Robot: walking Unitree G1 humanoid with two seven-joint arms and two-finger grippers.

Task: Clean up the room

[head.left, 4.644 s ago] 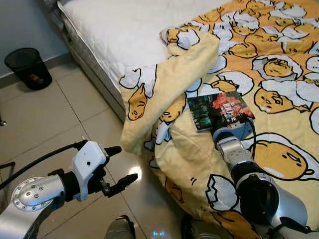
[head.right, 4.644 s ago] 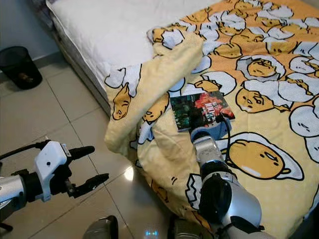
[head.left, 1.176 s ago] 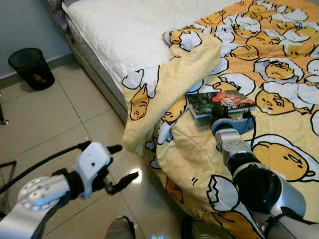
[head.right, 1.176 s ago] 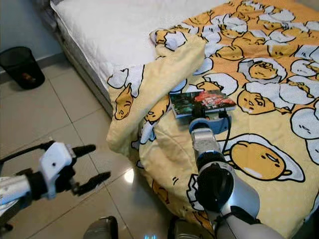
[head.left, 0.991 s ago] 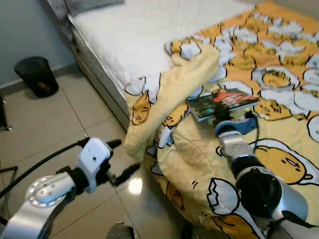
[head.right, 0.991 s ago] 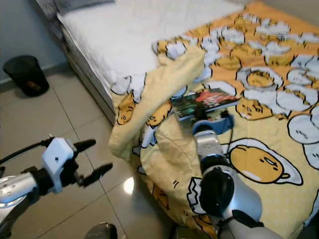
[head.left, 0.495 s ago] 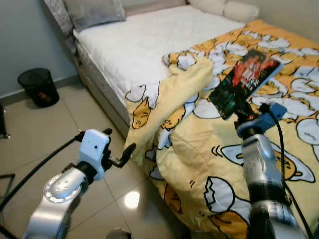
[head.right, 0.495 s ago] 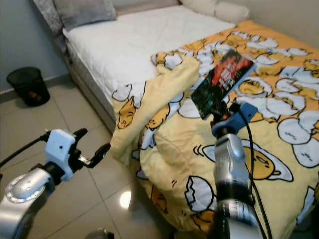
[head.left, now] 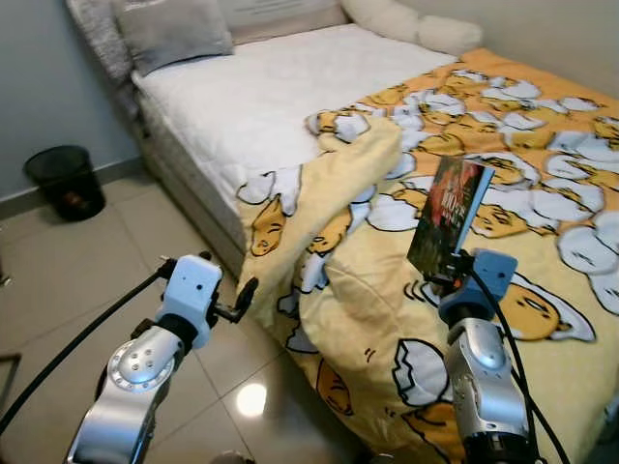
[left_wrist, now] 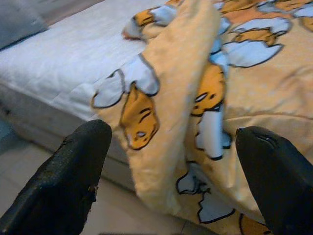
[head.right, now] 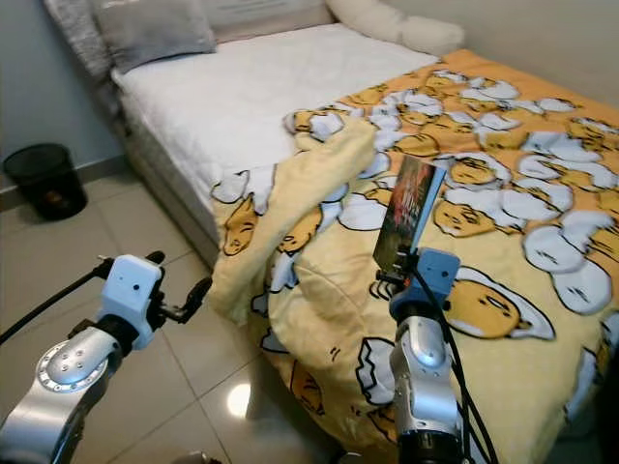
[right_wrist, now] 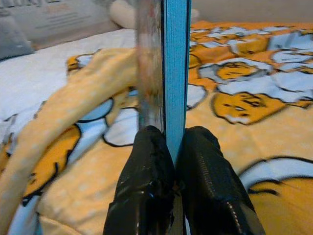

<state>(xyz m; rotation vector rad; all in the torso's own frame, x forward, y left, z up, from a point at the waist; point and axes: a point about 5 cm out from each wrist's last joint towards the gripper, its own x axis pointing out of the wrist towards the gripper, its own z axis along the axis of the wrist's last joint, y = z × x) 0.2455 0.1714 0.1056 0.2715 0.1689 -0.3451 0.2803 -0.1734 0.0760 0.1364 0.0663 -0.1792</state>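
Nearest to the robot, the right hand (right_wrist: 168, 147) is raised above the front part of the bed, and its two black fingers (right_wrist: 146, 161) are pressed together on the lower edge of a book (head.left: 448, 215). The book stands almost upright in the grip, clear of the blanket (head.left: 387, 290), with its dark cover with red print turned toward the robot's left; in the right wrist view its blue spine (right_wrist: 175, 68) rises straight up from between the fingers.

The left hand (left_wrist: 171, 161) is held out over the tiled floor (head.left: 87, 261), near the side of the bed. Its fingers (left_wrist: 68, 181) are spread wide apart and hold nothing — between them the wrist view shows the hanging fold of the blanket.

The blanket is yellow and orange with a cartoon egg pattern. It covers the right side of the bed, and its edge is folded back in a thick ridge that hangs down to the floor.

Farther away lies the bare white mattress (head.left: 261, 87), then a grey pillow (head.left: 169, 29) and a cream pillow (head.left: 406, 19) at the head of the bed. A black waste bin (head.left: 66, 182) stands on the floor by the wall — well apart from the bed.
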